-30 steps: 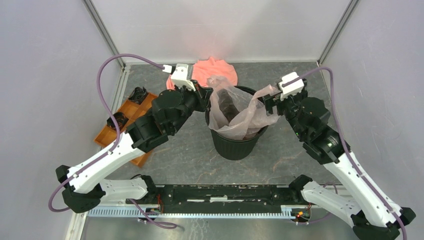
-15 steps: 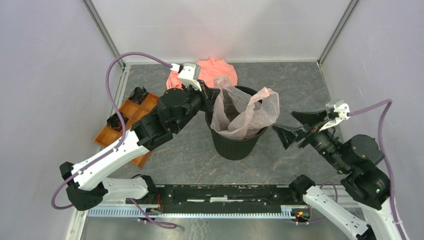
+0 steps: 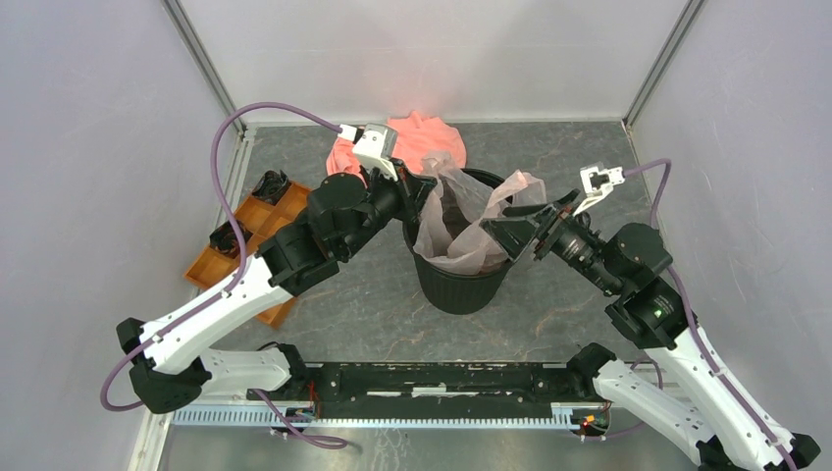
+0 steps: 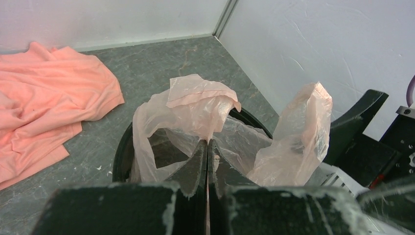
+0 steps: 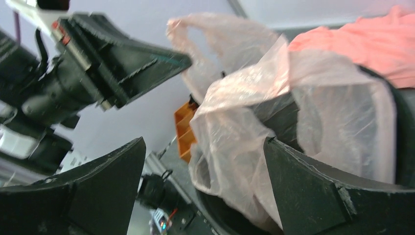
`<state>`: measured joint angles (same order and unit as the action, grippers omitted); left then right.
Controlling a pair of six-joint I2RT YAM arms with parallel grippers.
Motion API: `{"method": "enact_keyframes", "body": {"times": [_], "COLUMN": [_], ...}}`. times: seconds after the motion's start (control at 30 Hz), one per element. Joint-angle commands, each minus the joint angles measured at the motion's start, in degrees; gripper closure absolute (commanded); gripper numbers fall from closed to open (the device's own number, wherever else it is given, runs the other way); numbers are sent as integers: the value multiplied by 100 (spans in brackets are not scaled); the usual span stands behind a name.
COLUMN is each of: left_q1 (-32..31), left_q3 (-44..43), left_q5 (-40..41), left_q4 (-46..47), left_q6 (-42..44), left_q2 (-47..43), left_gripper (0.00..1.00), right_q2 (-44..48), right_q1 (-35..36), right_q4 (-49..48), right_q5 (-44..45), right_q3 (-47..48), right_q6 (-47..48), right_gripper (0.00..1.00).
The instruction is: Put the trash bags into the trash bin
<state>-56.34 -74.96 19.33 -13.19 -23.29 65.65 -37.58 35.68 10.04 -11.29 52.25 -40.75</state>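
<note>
Grey stone-look tabletop (image 3: 589, 157) carries the round black plastic bin (image 3: 461, 289), its thin translucent pink film bag (image 3: 461, 231) half inside with flaps above the rim; your left gripper (image 4: 206, 161) pinches one edge and your right gripper (image 5: 204, 142) gapes around the other flap, so you're mid-stuffing and likely need to press that flap down next.

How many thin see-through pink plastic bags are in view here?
1. The thin, translucent pale pink plastic bag drapes in and over the round black plastic bin mid-table, its edge pinched by the left gripper. Others could be hidden inside the bin.
</note>
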Motion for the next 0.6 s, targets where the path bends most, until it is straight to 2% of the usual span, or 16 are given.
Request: {"method": "enact_keyframes", "body": {"times": [0.0, 0.1, 0.17, 0.27, 0.33, 0.47, 0.57], "left_q1": [11, 18, 18, 17, 17, 17, 17], "left_q3": [-128, -62, -32, -10, 84, 291, 483], "left_q5": [27, 135, 225, 525, 899, 1343, 1379], "left_q4": [139, 137, 105, -32, -77, -129, -117], "left_q6": [-120, -93, -44, -9, -26, -71, -232], "left_q2": [-215, -299, -335, -410, -538, -861, -1067], "left_gripper": [98, 98, 98, 98, 98, 98, 98], "right_q2": [-80, -254, -321, -442, -683, -1324, -1858], "right_q1": [4, 3, -2, -2, -10, -44, -197], "right_q4": [-325, -613, -900, -1281, -1208, -1019, -714], "right_q5": [1323, 1448, 1454, 1316, 1148, -29, -951], "right_q3": [277, 144, 16, -47, 186, 1056, 1802], "right_q6": [-46, 247, 376, 775, 1275, 2144, 2535], "right_gripper": [5, 11, 23, 48, 64, 82, 95]}}
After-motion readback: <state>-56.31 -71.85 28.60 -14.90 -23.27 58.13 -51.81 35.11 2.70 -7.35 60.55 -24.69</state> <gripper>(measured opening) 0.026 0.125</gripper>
